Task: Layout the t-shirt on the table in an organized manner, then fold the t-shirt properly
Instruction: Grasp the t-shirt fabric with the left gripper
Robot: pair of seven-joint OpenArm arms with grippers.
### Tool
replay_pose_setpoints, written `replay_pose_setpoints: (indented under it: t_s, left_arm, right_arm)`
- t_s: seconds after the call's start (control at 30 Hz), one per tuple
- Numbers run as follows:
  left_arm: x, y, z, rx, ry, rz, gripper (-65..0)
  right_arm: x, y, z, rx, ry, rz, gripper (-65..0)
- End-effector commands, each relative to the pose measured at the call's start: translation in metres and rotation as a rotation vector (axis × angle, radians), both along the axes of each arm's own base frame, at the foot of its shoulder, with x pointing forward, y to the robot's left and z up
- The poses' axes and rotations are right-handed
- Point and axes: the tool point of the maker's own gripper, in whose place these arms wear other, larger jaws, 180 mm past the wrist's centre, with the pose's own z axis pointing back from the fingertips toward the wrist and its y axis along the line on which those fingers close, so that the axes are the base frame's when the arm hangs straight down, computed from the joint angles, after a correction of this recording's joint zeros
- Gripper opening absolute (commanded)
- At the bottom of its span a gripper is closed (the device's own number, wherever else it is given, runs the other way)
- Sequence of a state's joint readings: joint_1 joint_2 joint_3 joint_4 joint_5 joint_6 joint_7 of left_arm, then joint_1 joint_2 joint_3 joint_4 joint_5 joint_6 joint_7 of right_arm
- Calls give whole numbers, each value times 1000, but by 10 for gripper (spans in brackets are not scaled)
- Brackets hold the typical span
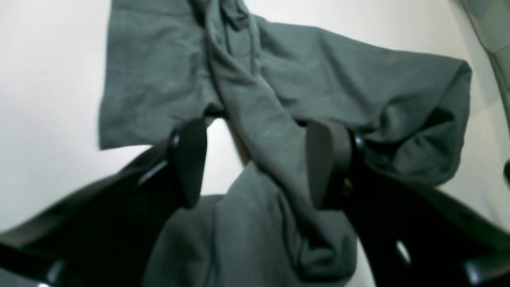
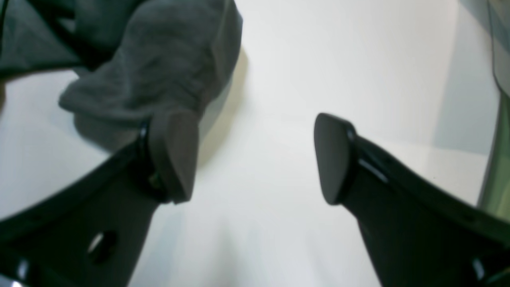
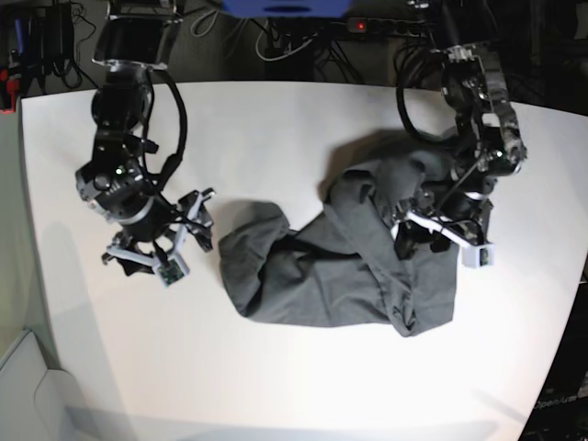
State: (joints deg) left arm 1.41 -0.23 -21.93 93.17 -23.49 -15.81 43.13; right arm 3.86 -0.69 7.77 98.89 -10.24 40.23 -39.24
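Note:
The dark grey t-shirt (image 3: 349, 266) lies crumpled and bunched across the middle and right of the white table (image 3: 276, 119). My left gripper (image 3: 439, 237) is well above the shirt's right part. In the left wrist view its jaws (image 1: 259, 163) stand apart, and a twisted band of the t-shirt (image 1: 279, 87) runs below them, in line with the right finger (image 1: 326, 163) with bare table showing beside the left one. My right gripper (image 3: 161, 241) hangs open left of the shirt. Nothing but bare table (image 2: 279, 79) shows between its fingers (image 2: 255, 159), and a lump of t-shirt (image 2: 151, 59) lies just beyond its left finger (image 2: 175, 155).
Cables and dark equipment (image 3: 294, 37) line the far edge behind the table. The table's left edge (image 3: 32, 276) runs close to the right arm.

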Motion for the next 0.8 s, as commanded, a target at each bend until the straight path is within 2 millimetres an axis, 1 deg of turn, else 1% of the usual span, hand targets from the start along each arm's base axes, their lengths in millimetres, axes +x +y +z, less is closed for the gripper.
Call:
replay_pose_setpoints:
  t_s: [0.0, 0.07, 0.13, 0.23, 0.3, 0.37, 0.47, 0.63, 0.77]
  left_arm:
    - [8, -5, 11, -21, -43, -4, -271]
    - [9, -15, 7, -53, -36, -2, -271]
    - [11, -16, 2, -51, -18, 27, -271]
    - [21, -18, -5, -67, 27, 109, -271]
    - [26, -24, -5, -92, 37, 138, -271]
    - [31, -29, 0, -112, 30, 148, -271]
    - [37, -28, 4, -125, 28, 176, -271]
    - [49, -49, -17, -161, 126, 192, -271]
    - [58, -53, -19, -166, 132, 224, -271]
  right_arm:
    - [6, 1, 13, 15, -50, 4, -190]
    - [2, 1, 8, 15, -36, 4, -190]
    - [-1, 1, 5, 15, -27, 4, -190]
    - [-3, 1, 4, 15, -22, 4, -190]
    - [-7, 1, -1, 15, -8, 4, -190]
    - [-8, 1, -2, 15, -7, 4, -190]
    - [-8, 1, -2, 15, -5, 4, -190]
    - [-9, 2, -5, 17, 2, 4, -190]
    - [-9, 2, -5, 17, 2, 6, -190]
